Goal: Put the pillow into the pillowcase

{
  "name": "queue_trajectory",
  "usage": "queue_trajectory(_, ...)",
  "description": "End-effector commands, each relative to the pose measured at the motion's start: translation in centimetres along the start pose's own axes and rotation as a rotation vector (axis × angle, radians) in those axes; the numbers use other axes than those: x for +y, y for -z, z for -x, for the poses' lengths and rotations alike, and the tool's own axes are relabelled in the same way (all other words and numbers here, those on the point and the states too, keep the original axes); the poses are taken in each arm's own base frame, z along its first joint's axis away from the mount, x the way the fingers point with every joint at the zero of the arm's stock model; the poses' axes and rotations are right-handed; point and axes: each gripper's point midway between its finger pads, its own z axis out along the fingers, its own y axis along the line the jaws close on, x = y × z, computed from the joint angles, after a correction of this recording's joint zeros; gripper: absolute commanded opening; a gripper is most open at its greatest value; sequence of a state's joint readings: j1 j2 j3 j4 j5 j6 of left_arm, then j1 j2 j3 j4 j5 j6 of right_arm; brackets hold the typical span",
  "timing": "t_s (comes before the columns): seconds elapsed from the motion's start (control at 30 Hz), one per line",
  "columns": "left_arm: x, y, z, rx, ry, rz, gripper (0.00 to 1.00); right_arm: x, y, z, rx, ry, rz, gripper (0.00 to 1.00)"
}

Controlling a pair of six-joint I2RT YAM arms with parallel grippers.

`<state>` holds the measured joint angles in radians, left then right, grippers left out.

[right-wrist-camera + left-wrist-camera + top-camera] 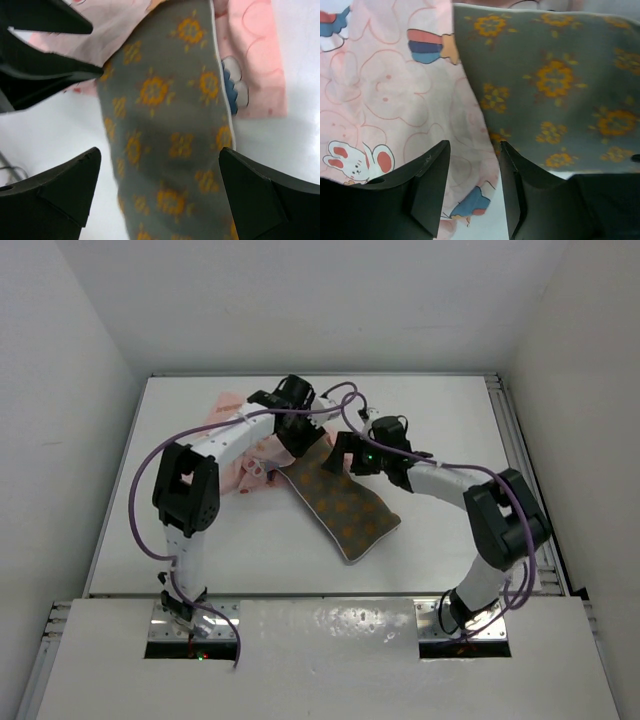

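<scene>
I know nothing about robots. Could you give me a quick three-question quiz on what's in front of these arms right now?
1. What colour is the pillowcase?
2. True or false: the pillow is fully inside it.
3. The right hand over the pillow is: A shut, B wide open, C gripping the pillowcase.
Key: 1 pink; 2 false, most of it lies outside; 3 B.

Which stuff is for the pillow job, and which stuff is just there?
For the job:
- the pillow
- the pillowcase
- the left hand and the right hand, both open

Just there:
- the white table
- the purple cables on the arms
</scene>
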<state>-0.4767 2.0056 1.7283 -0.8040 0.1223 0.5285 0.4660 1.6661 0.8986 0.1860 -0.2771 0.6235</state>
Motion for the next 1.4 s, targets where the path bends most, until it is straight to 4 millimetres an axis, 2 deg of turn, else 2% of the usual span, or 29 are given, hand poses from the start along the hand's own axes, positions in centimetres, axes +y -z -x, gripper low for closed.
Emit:
queue_trajectory(0.0, 2.8, -0.9, 0.7, -0.023, 0.045, 0.143, 0.42, -0.5, -2.2, 3.3, -0.074, 0.013, -0.036, 0.99)
queue_trajectory(0.1, 2.8, -1.6, 1.3, -0.052, 0.050, 0.132, 0.41, -0.6, -3.9, 3.1, -0.053, 0.001, -0.025, 0.99)
queue_trajectory(0.17, 1.6, -2.1, 1.6, -0.076, 0.058, 0.067, 0.41, -0.9, -4.9, 2.2, -0.019, -0.014, -0.034, 0.99)
queue_trajectory(0.3, 0.1, -2.4, 2.8, -0.126, 0.086, -0.016, 0.49, -1.5, -5.2, 0.9, -0.003, -0.050, -0.038, 0.99)
queue_trajectory(0.37, 0.6, -2.3, 3.4, -0.143, 0.088, 0.004, 0.49, -1.4, -5.3, 0.3, 0.005, -0.057, -0.024, 0.99)
queue_trajectory(0.5, 1.7, -3.8, 3.0, -0.119, 0.088, 0.055, 0.46, -0.7, -5.6, -0.4, 0.035, -0.079, 0.022, 0.87)
queue_trajectory(0.53, 2.2, -4.1, 2.6, -0.098, 0.087, 0.082, 0.43, -0.6, -5.6, -0.6, 0.041, -0.096, 0.029, 0.81)
queue_trajectory(0.57, 2.4, -4.4, 2.3, -0.082, 0.084, 0.093, 0.31, -0.5, -5.5, -0.8, 0.043, -0.098, 0.034, 0.78)
queue_trajectory(0.6, 2.4, -5.0, 1.9, -0.063, 0.083, 0.099, 0.23, -0.2, -5.5, -0.6, 0.034, -0.096, 0.048, 0.76)
queue_trajectory(0.63, 2.8, -5.0, 1.5, -0.044, 0.088, 0.116, 0.15, -0.1, -5.4, -0.9, 0.041, -0.102, 0.059, 0.66)
queue_trajectory(0.67, 2.8, -4.9, 1.4, -0.040, 0.093, 0.119, 0.02, 0.0, -5.4, -0.8, 0.038, -0.103, 0.065, 0.59)
queue_trajectory(0.7, 2.6, -4.3, 1.9, -0.048, 0.097, 0.104, 0.00, 0.3, -5.3, -0.7, 0.040, -0.108, 0.076, 0.44)
queue_trajectory(0.73, 2.5, -3.4, 2.8, -0.068, 0.104, 0.094, 0.00, 0.7, -5.2, -0.7, 0.049, -0.113, 0.093, 0.36)
queue_trajectory(0.77, 3.2, -1.8, 4.7, -0.116, 0.122, 0.102, 0.00, 1.0, -5.2, -0.6, 0.052, -0.122, 0.103, 0.29)
queue_trajectory(0.8, 2.2, -0.8, 5.2, -0.112, 0.142, 0.048, 0.00, 1.6, -5.2, 0.1, 0.047, -0.128, 0.123, 0.21)
queue_trajectory(0.83, 1.8, 0.2, 6.3, -0.134, 0.150, 0.024, 0.00, 2.0, -5.2, 0.3, 0.052, -0.128, 0.140, 0.05)
queue_trajectory(0.87, 1.7, 2.0, 7.8, -0.165, 0.137, 0.009, 0.00, 2.9, -5.0, 0.8, 0.057, -0.121, 0.169, 0.00)
queue_trajectory(0.93, 1.3, 3.6, 8.7, -0.192, 0.096, 0.011, 0.00, 4.0, -4.2, 1.7, 0.035, -0.096, 0.198, 0.00)
queue_trajectory(1.0, 1.3, 4.0, 7.9, -0.163, 0.073, 0.036, 0.00, 4.5, -3.3, 2.1, 0.005, -0.064, 0.215, 0.00)
queue_trajectory(1.03, 1.4, 4.3, 7.6, -0.155, 0.059, 0.047, 0.00, 5.5, -2.3, 3.4, -0.040, -0.039, 0.238, 0.00)
queue_trajectory(1.13, 1.2, 4.4, 6.4, -0.110, 0.044, 0.055, 0.00, 6.0, -0.6, 4.3, -0.093, 0.007, 0.240, 0.00)
queue_trajectory(1.2, 1.4, 4.6, 6.2, -0.104, 0.040, 0.063, 0.01, 6.0, -0.1, 4.3, -0.100, 0.039, 0.236, 0.00)
queue_trajectory(1.37, 2.4, 5.7, 6.9, -0.120, 0.023, 0.119, 0.04, 5.0, -0.2, 2.6, -0.045, 0.030, 0.206, 0.00)
